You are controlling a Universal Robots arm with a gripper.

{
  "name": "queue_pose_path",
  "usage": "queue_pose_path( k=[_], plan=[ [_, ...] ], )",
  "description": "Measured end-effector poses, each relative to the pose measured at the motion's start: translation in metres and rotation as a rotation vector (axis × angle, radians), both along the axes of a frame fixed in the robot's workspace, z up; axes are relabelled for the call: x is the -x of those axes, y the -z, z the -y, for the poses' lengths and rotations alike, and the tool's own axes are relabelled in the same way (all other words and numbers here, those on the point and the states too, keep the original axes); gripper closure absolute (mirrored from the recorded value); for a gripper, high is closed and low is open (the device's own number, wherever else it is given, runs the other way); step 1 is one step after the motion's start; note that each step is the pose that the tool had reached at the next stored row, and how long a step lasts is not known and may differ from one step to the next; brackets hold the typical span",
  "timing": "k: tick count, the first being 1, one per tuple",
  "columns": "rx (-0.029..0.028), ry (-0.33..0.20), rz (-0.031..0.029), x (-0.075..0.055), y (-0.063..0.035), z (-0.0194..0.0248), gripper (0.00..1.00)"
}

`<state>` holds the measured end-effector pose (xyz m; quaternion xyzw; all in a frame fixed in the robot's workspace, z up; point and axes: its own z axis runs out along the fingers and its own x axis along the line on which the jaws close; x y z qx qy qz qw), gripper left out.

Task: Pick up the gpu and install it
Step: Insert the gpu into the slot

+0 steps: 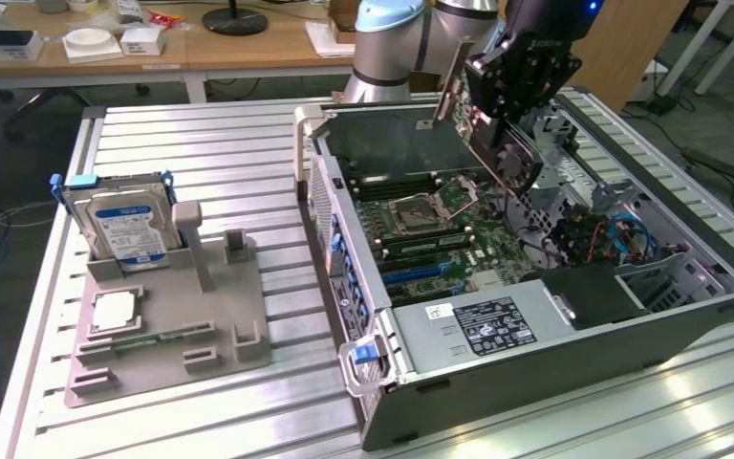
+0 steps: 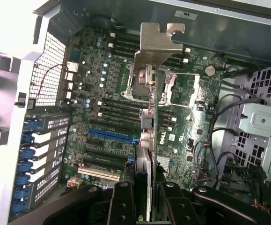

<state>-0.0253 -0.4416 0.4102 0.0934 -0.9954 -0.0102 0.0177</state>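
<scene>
pickup is done as i read it: my end effector (image 1: pixel 507 110) is closed partway on the gpu (image 1: pixel 505 158), holding it edge-on in the air over the motherboard (image 1: pixel 438 225) of the open case (image 1: pixel 558 354), not yet seated in a slot.

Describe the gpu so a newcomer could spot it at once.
Find the open computer case on the slatted table. Above its motherboard, the end effector grips the gpu on edge: a thin flat card with a silver end bracket, the only part held in the air rather than seated.
</scene>
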Motion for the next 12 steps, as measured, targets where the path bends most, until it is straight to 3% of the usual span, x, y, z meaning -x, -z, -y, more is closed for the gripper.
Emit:
queue_pose_path(
  k=[12],
  plan=[
    [0.0,-0.038,0.0,0.0,0.0,0.0,0.74]
  ],
)
